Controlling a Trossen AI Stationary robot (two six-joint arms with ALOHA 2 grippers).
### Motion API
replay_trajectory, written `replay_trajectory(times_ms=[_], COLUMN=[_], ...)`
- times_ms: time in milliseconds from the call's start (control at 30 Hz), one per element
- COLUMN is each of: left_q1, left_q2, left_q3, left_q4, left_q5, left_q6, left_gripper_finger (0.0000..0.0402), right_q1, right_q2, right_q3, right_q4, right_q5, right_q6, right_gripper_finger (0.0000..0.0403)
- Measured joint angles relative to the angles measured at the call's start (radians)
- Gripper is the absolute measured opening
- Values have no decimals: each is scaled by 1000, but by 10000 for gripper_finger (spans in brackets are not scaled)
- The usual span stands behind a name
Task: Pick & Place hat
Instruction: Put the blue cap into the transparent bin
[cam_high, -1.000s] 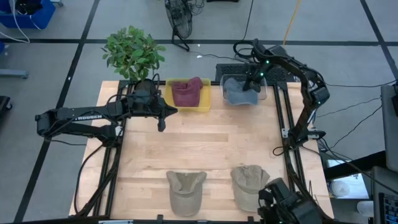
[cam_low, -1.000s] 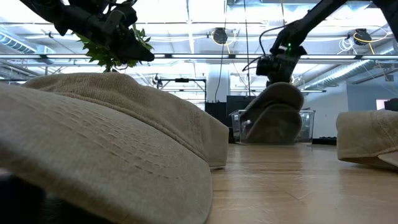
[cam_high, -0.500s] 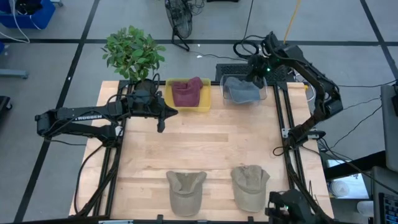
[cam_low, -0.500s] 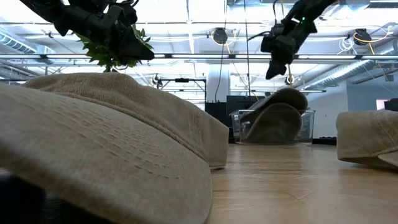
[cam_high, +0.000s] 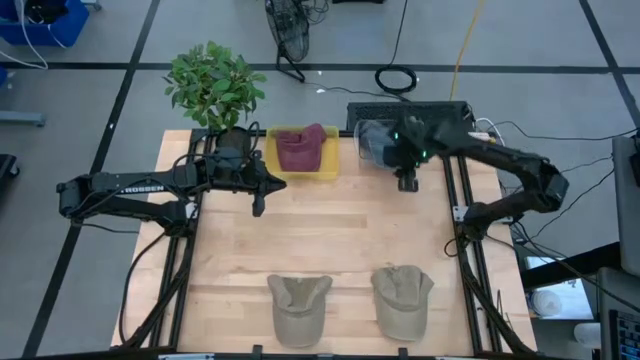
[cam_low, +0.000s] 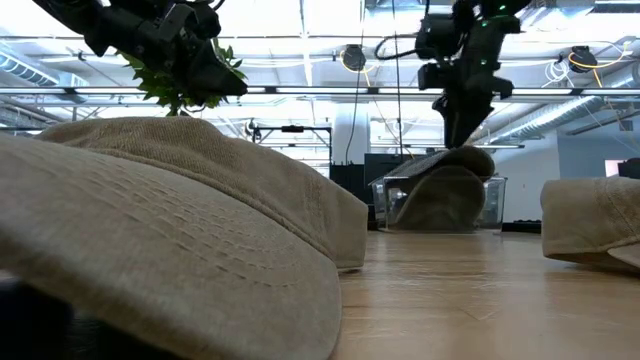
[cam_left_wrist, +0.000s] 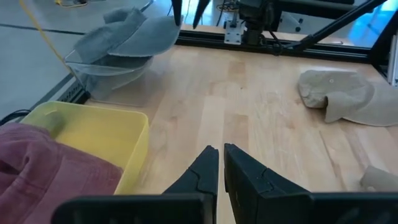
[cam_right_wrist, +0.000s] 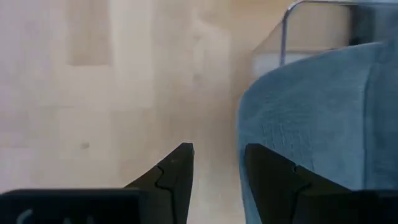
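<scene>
A grey-blue hat (cam_high: 375, 145) lies in the clear bin (cam_high: 362, 128) at the table's far right; it also shows in the right wrist view (cam_right_wrist: 311, 118) and the low view (cam_low: 445, 190). My right gripper (cam_high: 407, 182) is open and empty, just past the bin's near right corner and above the table (cam_right_wrist: 217, 168). My left gripper (cam_high: 262, 192) is shut and empty, raised beside the yellow bin (cam_high: 322, 172), which holds a maroon hat (cam_high: 298, 150). Two tan hats (cam_high: 298, 305) (cam_high: 402, 300) lie flat on the table near its front edge.
A potted plant (cam_high: 213, 88) stands at the far left corner behind my left gripper. Bare wood (cam_high: 340, 225) lies between the bins and the tan hats. The low view is largely filled by one tan hat (cam_low: 170, 230) close to the camera.
My right gripper was down on the grey-blue hat in the clear bin. It has opened and gone toward the table's near edge, past the bin's near right corner. The hat stays in the bin and lies lower than before.
</scene>
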Motion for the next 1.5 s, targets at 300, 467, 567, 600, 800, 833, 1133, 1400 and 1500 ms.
replay_trajectory(times_ms=[300, 467, 567, 600, 800, 833, 1133, 1400, 1500], left_q1=[-5, -5, -5, -5, -5, -5, -5, -14, -24], left_q2=[0, 0, 0, 0, 0, 0, 0, 0, 0], left_q3=[0, 0, 0, 0, 0, 0, 0, 0, 0], left_q4=[3, 30, 34, 33, 33, 33, 26, 23, 23], left_q5=[0, 0, 0, 0, 0, 0, 0, -1, -1], left_q6=[13, 13, 13, 13, 13, 13, -10, -13, -9], left_gripper_finger=[31, 31, 31, 31, 31, 31, 31, 31, 31], right_q1=[239, 304, 310, 310, 310, 310, 326, 361, 362], right_q2=[-179, -244, -263, -266, -269, -269, -270, -274, -274], right_q3=[-154, -238, -304, -329, -459, -477, -520, -520, -520], right_q4=[179, 240, 288, 308, 470, 511, 626, 661, 678], right_q5=[401, 557, 563, 578, 827, 867, 896, 897, 912], right_q6=[83, 79, 77, 77, 4, -10, -36, -82, -103], right_gripper_finger=[135, 135, 135, 135, 135, 135, 129, 24, 13])
